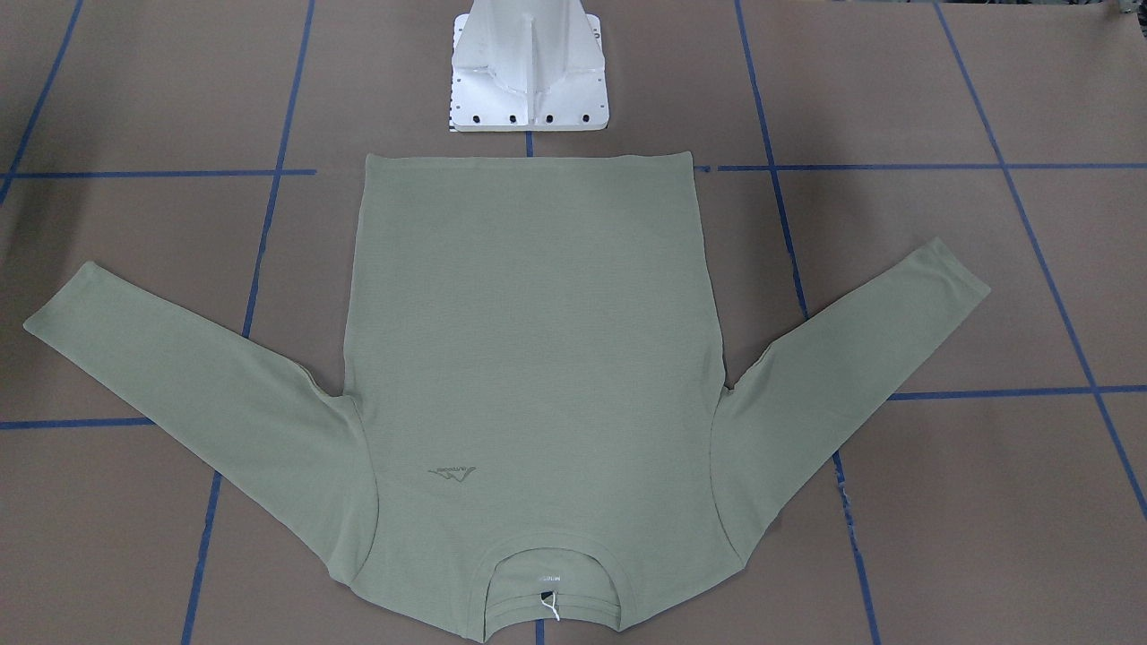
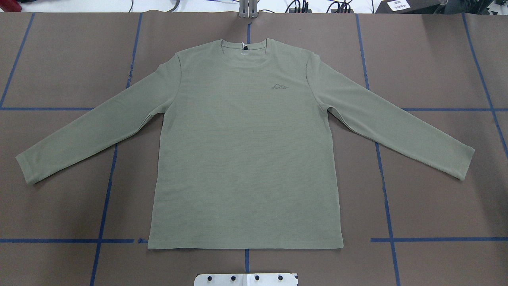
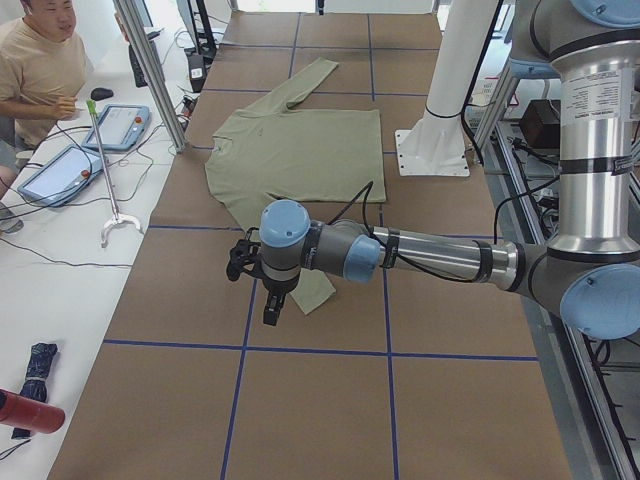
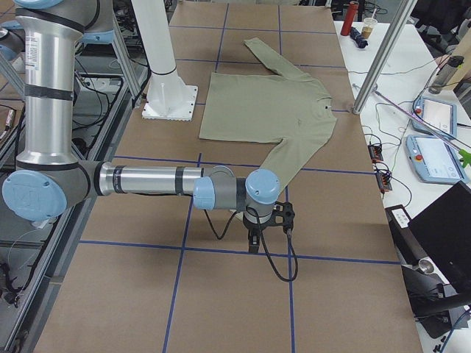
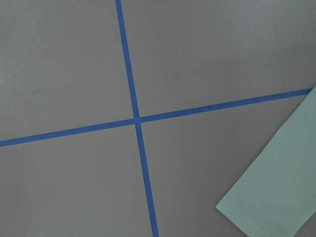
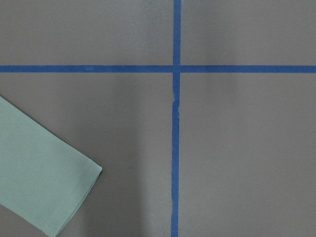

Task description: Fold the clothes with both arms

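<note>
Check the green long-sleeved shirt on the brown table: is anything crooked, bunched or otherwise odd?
Nothing stands out. The sage-green long-sleeved knit shirt lies flat and face up on the brown table, sleeves spread to both sides, hem straight. A white tag string at the collar is the only loose bit.

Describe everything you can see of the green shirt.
The shirt is a sage-green, long-sleeved, fine-textured knit with a round ribbed neckline, a small tonal mountain logo on the chest and a white tag string at the collar. It lies flat, front up and unfolded, with its sleeves spread outward and its hem toward the white pedestal. It rests on the brown table cover; nothing else touches it.
</note>
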Tool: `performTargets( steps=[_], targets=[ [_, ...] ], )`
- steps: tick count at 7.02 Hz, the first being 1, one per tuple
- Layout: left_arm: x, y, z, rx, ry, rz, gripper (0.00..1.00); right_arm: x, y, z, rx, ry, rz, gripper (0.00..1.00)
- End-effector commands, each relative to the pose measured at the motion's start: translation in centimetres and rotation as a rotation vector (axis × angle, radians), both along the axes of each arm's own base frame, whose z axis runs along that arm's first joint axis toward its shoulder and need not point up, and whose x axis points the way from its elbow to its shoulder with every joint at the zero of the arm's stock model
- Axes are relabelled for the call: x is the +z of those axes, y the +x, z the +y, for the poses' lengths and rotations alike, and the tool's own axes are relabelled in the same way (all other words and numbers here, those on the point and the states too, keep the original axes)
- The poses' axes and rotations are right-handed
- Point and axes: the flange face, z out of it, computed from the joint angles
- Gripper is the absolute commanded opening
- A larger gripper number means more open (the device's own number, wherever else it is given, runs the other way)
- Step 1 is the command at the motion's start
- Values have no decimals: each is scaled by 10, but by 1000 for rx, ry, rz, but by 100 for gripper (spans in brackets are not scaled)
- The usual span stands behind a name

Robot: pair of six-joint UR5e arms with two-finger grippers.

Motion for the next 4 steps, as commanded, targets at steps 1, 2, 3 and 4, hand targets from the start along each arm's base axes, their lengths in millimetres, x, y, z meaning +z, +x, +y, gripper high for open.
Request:
performTargets(
  steps=[1, 2, 3, 4],
  targets=[
    [1, 1, 5, 2, -9, 0, 100, -9, -4, -5, -9, 21, -5, 100],
    [0, 1, 5, 2, -6, 0, 100, -9, -4, -4, -8, 19, -4, 100],
    [3, 1, 6, 2, -18, 4, 100, -8, -5, -2, -12, 19, -12, 100],
    [1, 1, 8, 5, -11, 11, 100, -12, -6, 2, -13, 39, -34, 100]
  ],
)
